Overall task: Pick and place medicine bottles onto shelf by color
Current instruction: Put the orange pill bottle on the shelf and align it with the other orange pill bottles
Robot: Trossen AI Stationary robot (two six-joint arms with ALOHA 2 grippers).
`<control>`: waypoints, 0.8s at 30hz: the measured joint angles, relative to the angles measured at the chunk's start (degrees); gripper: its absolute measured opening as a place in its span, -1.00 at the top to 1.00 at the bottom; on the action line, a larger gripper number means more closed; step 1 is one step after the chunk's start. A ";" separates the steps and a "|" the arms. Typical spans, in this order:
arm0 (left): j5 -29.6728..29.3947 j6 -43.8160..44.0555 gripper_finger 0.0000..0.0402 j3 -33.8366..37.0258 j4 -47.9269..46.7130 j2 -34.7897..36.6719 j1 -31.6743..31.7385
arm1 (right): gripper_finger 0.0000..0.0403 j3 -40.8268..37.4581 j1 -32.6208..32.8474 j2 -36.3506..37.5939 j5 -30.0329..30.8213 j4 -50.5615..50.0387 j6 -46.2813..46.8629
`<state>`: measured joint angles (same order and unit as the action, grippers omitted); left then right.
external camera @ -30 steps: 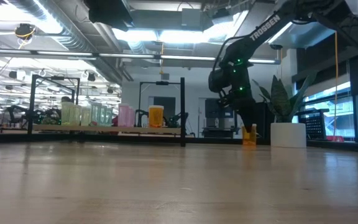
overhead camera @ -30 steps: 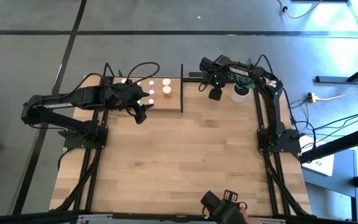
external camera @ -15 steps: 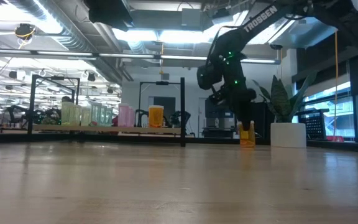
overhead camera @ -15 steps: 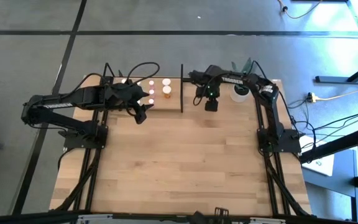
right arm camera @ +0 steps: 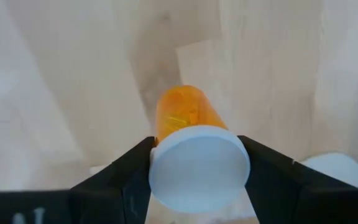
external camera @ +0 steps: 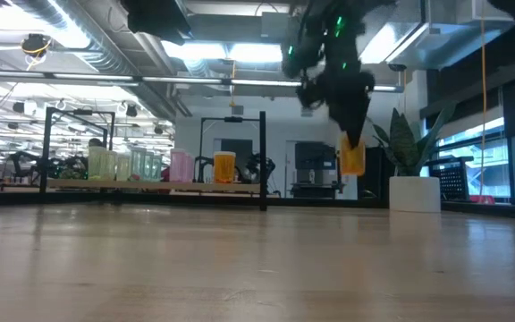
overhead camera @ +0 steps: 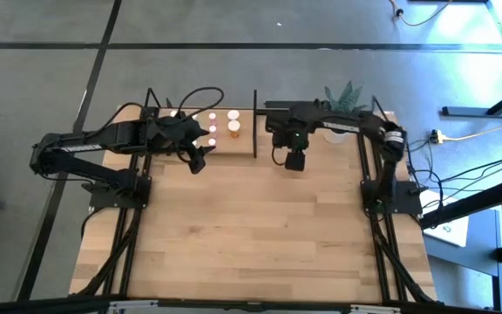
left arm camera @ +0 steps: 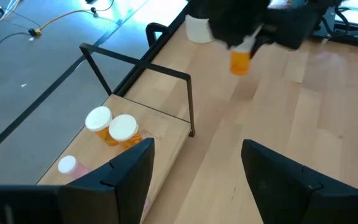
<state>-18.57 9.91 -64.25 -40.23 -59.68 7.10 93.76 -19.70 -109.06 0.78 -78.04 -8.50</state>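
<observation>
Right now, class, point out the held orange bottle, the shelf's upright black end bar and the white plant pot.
orange bottle (right arm camera: 199, 167): right wrist view, white cap.
end bar (external camera: 263, 161): low view, mid-post.
plant pot (external camera: 415, 193): low view, front wall.

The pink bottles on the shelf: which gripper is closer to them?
Left. The left gripper hangs beside the pink bottles; the right gripper, holding an orange bottle, is beyond the shelf.

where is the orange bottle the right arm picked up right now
The orange bottle hangs in the right gripper, lifted above the table. In the high view that gripper is just right of the shelf's black end bar.
</observation>
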 joint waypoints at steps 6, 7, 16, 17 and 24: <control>0.00 0.00 -0.17 0.00 0.00 0.00 -0.01 | -0.07 3.76 7.42 4.87 0.70 -4.58 8.30; 0.00 0.00 -0.17 0.00 0.00 0.00 0.01 | -0.07 5.34 8.78 4.86 1.54 -6.05 8.92; 0.00 -0.02 -0.17 0.00 -0.46 0.02 0.02 | -0.05 23.19 16.09 0.01 4.55 -9.40 11.28; 0.00 -0.02 -0.17 0.00 -0.43 0.02 -0.01 | -0.04 25.44 16.33 -0.87 4.64 -9.77 11.28; 0.03 -0.04 -0.17 0.00 -1.57 0.02 0.02 | -0.04 39.39 18.12 -8.08 4.78 -9.07 9.05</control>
<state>-18.54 9.87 -64.25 -41.79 -59.66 7.11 133.15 -1.58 -117.14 5.56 -87.11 0.55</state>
